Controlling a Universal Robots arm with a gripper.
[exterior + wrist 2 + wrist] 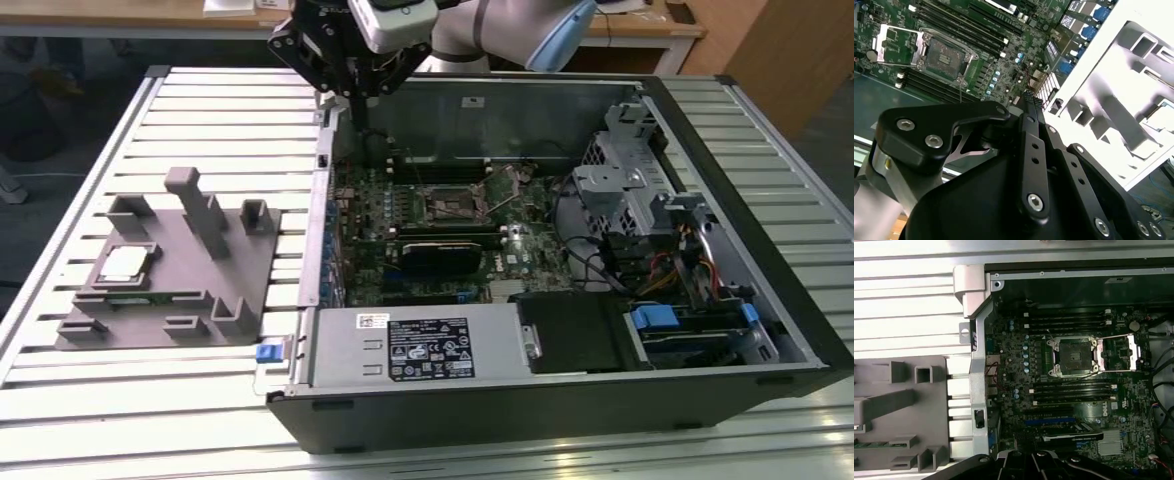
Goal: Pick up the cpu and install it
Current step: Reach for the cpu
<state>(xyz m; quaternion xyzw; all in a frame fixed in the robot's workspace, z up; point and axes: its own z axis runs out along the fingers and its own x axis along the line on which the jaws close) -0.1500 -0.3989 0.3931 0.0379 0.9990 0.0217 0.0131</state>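
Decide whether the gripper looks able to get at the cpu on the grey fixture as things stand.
Probably yes. The cpu lies uncovered on the grey fixture, outside the computer case. The gripper hangs above the case's edge, with nothing between them; the fixture's upright blocks stand beside the chip.

Soft, even overhead light fills the exterior view: the slatted table (200,110) shines pale, the cpu (123,263) is a light patch on the grey fixture (200,215), which throws only faint shadows, and the computer case (534,105) is dimmer inside, darkest at its far wall. In the second wrist view glare washes the fixture (1124,100) almost white beside the evenly lit motherboard (1014,75). In the first wrist view the table slats (904,300) glare pale while the case's far wall (1079,290) lies in deep shadow.
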